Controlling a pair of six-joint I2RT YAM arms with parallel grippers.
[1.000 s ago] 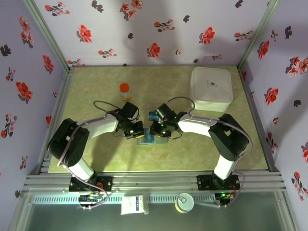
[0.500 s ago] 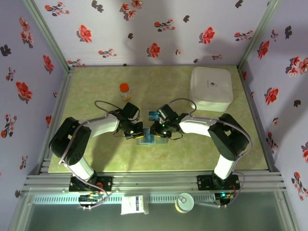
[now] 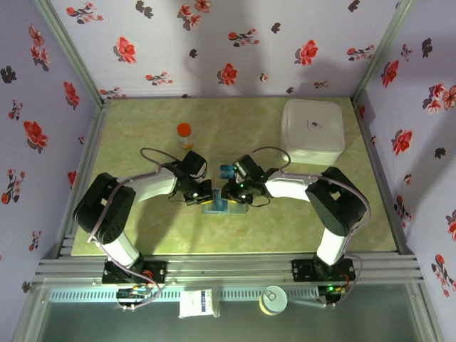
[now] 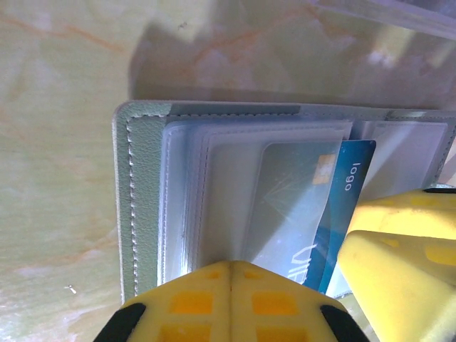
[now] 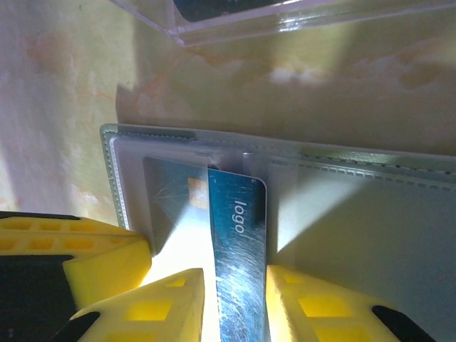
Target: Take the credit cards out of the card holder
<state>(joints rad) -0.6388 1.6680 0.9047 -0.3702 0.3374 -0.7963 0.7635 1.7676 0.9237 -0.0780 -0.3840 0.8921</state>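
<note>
the soft greyish stitched bifold card holder (image 3: pixel 216 208) lies open and flat on the green marbled table (image 3: pixel 142 128), mid-table toward the near edge, right between the two arms. left gripper (image 4: pixel 229 299) has its yellow fingers pressed together, tips down on the holder's clear sleeves. right gripper (image 5: pixel 235 285) is part open, its fingers on either side of a shiny blue plastic card (image 5: pixel 239 221) sticking partway out of a sleeve. a clear plastic box (image 5: pixel 285 21) sits just beyond the holder.
</note>
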